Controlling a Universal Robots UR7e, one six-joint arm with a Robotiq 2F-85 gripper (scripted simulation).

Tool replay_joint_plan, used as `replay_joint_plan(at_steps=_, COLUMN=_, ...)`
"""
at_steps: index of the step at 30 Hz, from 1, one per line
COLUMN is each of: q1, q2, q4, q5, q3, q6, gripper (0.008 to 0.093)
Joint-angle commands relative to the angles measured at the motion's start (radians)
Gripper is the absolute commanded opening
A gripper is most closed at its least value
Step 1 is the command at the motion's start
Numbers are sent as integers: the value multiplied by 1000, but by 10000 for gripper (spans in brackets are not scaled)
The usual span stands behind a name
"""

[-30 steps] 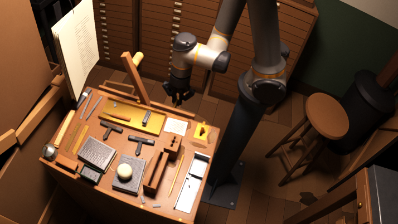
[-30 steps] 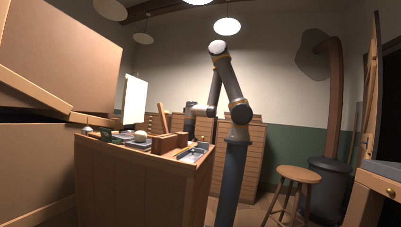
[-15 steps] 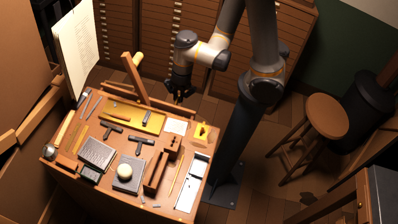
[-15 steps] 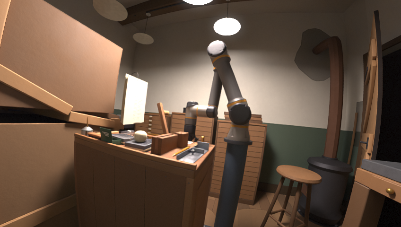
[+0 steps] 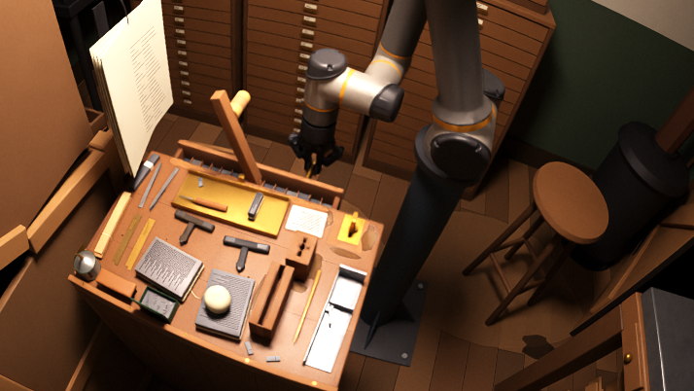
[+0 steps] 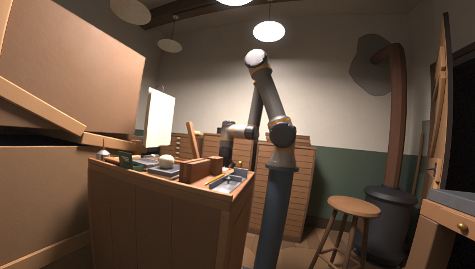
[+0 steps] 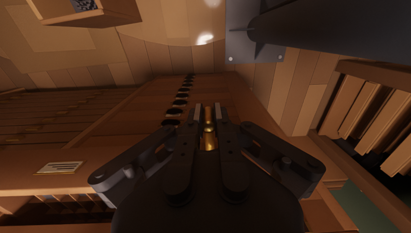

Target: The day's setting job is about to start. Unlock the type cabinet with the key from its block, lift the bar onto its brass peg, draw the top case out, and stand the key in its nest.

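At the back edge of the workbench the wooden bar (image 5: 236, 137) stands tilted up, its top end by the brass peg (image 5: 240, 102). The top case (image 5: 262, 182) sticks out along that back edge with its compartments showing. The dark wooden key block (image 5: 301, 249) and the yellow nest (image 5: 351, 228) sit on the right part of the bench top. My gripper (image 5: 311, 166) hangs just behind the bench's back right corner, in front of the type cabinet (image 5: 301, 63). It is closed on the brass pull of the top case, which it is drawing out.
The arm's dark column (image 5: 413, 228) stands right of the bench on a floor plate. A round stool (image 5: 568, 206) and a black stove (image 5: 636, 189) are farther right. Tools, a yellow tray (image 5: 233, 202), a pencil (image 5: 307, 304) and a steel galley (image 5: 335, 318) cover the bench top.
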Motion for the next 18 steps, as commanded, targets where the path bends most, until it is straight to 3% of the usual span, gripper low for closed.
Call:
replay_joint_plan(at_steps=1, q1=-6, q2=-1, q4=-2, q5=-11, q3=0, q6=-3, gripper=80)
replay_joint_plan(at_steps=18, q1=-63, q2=-4, q4=-11, q5=-11, q3=12, q6=-60, gripper=80)
